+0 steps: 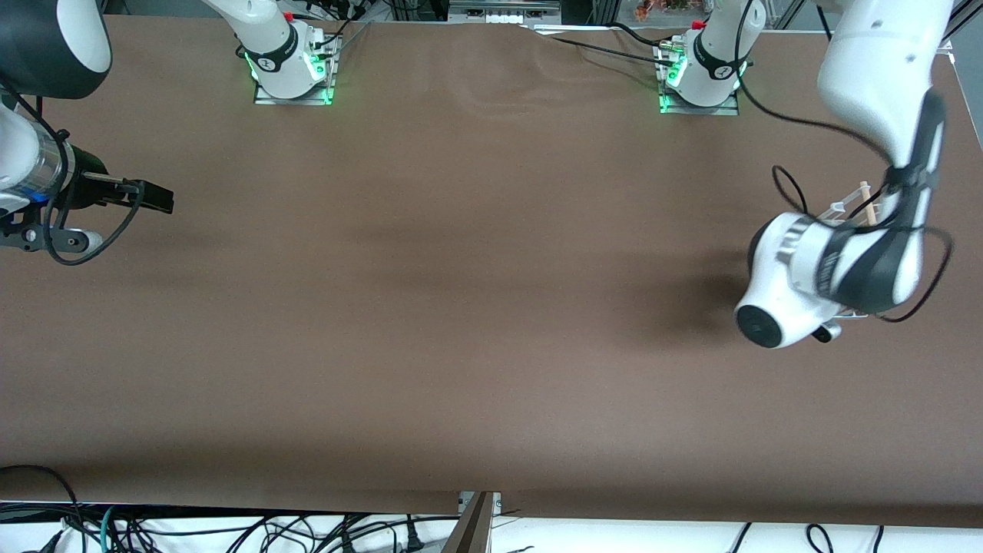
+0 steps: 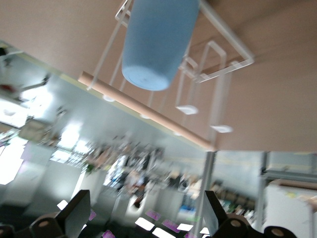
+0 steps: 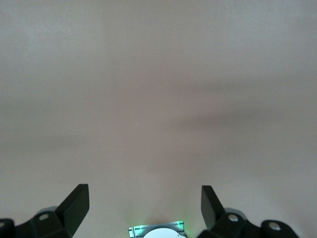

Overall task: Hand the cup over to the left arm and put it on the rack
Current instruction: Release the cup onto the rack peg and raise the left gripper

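The light-blue cup [image 2: 156, 39] sits on the white wire rack [image 2: 218, 54], among its looped pegs, with its closed base facing my left wrist camera. The rack's wooden dowel [image 2: 148, 111] runs beside the cup. My left gripper [image 2: 143, 208] is open and empty, drawn back from the cup with a clear gap. In the front view the left arm covers most of the rack [image 1: 848, 201] at the left arm's end of the table, and the cup is hidden. My right gripper [image 1: 163, 201] is open and empty over bare table at the right arm's end; its wrist view [image 3: 144, 198] shows tabletop and part of an arm base.
The brown table [image 1: 476, 307] spreads between the arms. The two arm bases [image 1: 292, 69] [image 1: 703, 77] stand with green lights along the edge farthest from the front camera. Loose cables [image 1: 230, 530] hang below the nearest edge.
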Controlling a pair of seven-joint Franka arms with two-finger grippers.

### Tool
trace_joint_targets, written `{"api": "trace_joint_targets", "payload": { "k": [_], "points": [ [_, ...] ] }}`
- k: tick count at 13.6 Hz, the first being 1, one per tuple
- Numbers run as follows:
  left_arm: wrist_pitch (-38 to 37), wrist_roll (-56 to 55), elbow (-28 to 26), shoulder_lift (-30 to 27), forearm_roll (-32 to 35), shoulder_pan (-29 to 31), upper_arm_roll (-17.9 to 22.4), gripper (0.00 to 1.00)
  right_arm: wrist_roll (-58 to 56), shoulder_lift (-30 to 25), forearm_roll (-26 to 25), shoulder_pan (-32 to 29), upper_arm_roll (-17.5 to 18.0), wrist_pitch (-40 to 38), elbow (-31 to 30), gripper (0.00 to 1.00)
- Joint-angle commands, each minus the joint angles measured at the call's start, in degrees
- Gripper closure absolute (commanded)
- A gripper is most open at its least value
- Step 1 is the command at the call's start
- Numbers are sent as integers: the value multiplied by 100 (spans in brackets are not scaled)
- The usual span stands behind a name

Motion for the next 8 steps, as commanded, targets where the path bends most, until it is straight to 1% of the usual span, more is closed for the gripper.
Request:
{"api": "trace_joint_targets", "payload": {
  "k": [1, 2, 4, 5, 7, 8],
  "points": [
    [-1, 4, 506, -628, -1487, 217, 12, 0, 21, -40, 150, -69, 15, -125, 107, 0],
    [-10, -161, 674, -733, -1945, 209, 3, 0, 13, -66, 263, -86, 15, -124, 106, 0],
    [42, -837, 737, -1119, -3042, 261, 29, 0, 22, -294, 317, -86, 24, -177, 71, 0],
    [60, -1162, 772, -1217, -3535, 340, 21, 0, -56, -434, 369, -95, 15, -133, -7, 0],
    [418, -1795, 737, -1480, -4030, 341, 12, 0, -57, -908, 344, -87, 41, -90, -515, 0],
    [717, -1972, 589, -1716, -4206, 271, 64, 0, -66, -997, 326, -95, 94, -2, -605, 0]
  ]
}}
